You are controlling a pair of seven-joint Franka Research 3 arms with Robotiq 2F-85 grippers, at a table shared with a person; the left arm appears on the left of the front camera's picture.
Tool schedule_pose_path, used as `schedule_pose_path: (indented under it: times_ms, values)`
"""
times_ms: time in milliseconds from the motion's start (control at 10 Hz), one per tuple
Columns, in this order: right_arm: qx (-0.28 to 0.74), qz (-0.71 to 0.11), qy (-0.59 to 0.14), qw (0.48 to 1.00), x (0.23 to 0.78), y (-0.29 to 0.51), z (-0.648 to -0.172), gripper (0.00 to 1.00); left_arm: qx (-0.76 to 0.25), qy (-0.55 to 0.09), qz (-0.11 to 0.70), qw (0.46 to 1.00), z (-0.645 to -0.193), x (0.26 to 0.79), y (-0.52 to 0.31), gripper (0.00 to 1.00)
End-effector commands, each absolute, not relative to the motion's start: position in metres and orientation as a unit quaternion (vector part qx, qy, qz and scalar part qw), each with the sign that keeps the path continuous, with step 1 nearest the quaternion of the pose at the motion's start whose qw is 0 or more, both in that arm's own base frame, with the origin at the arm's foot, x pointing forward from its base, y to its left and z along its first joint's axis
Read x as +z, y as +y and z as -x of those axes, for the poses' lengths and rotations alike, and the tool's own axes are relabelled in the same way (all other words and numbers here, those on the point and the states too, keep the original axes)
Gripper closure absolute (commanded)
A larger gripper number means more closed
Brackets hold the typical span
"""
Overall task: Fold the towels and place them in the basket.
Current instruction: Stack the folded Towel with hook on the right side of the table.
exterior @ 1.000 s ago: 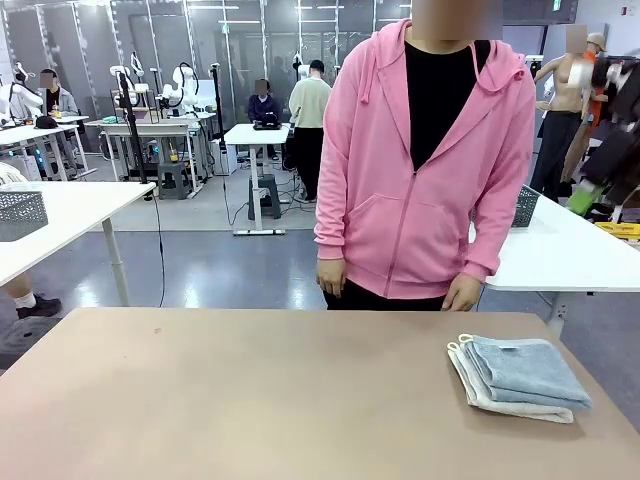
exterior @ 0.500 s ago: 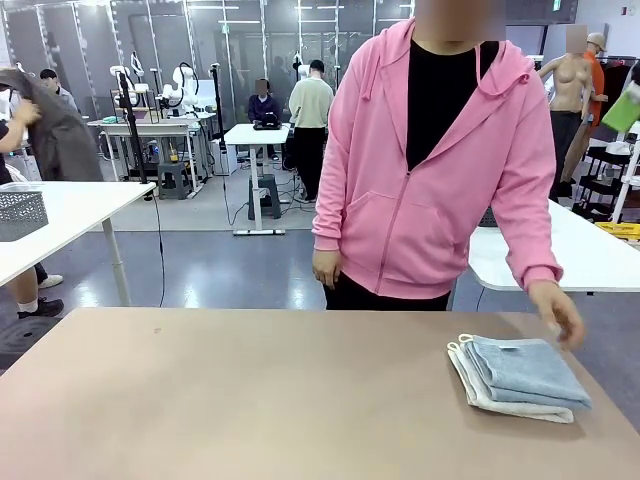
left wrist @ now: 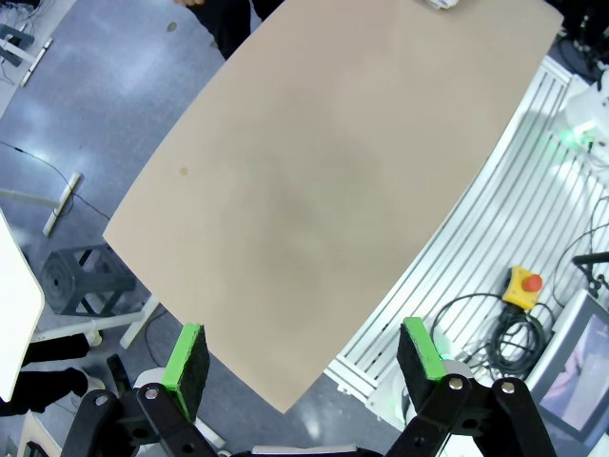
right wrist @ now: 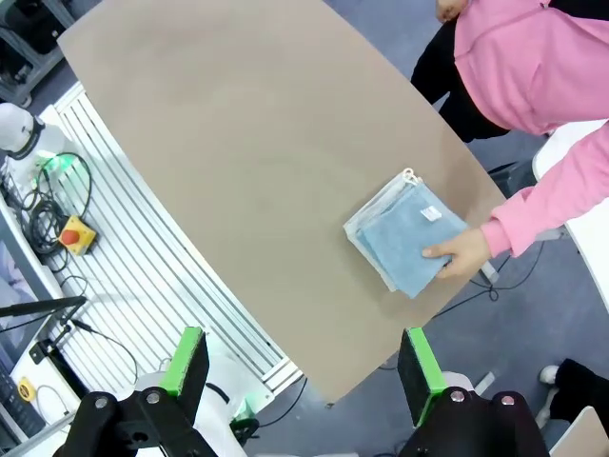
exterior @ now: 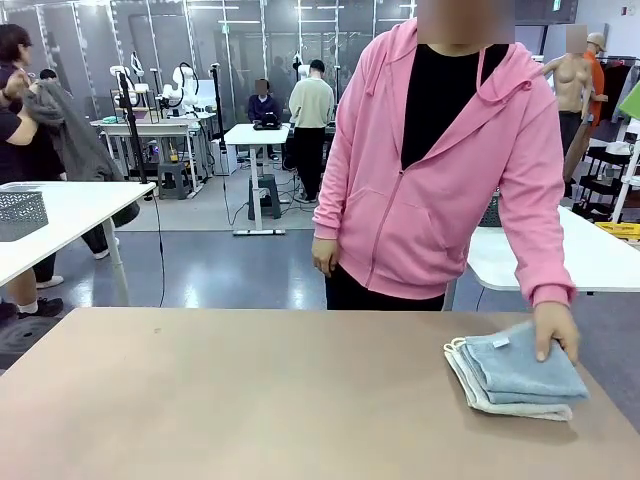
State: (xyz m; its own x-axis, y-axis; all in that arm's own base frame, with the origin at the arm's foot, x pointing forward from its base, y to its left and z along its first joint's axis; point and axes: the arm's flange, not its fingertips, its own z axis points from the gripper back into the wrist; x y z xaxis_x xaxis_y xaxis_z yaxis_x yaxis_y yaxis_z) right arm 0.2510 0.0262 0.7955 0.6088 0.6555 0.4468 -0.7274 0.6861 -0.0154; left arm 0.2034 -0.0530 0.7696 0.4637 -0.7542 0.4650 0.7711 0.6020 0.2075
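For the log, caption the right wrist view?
Person's hand on stacked towels near table edge; right gripper open above.

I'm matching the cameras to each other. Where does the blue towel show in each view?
Front: blue towel lower right, atop the cream towel.
Right wrist: right of centre, near the table's edge.
Left wrist: only a pale scrap at the top edge, colour unclear.
Shared landmark: the person's hand on it.

Your front camera sits low at the near edge of the surface [exterior: 250, 400], facing the person [exterior: 440, 160] across it. Both wrist cameras hang high, looking down on that surface; front and right wrist share the towels [right wrist: 404, 243] at its right edge.
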Motion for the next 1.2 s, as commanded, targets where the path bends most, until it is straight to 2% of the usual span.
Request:
schedule_pose_path:
  times_ms: [0, 100, 1100]
  values:
    - [0.357, -0.079, -0.208, 0.907, 0.786, 0.016, -0.257, 0.0, -0.448, -0.264, 0.006, 0.854, -0.204, 0.769, -0.052, 0.0]
    - [0.387, -0.084, -0.214, 0.893, 0.795, 0.026, -0.251, 0.0, -0.448, -0.264, 0.006, 0.854, -0.204, 0.769, -0.052, 0.0]
    - [0.387, -0.084, -0.214, 0.893, 0.795, 0.026, -0.251, 0.0, -0.448, -0.264, 0.006, 0.854, -0.204, 0.769, -0.052, 0.0]
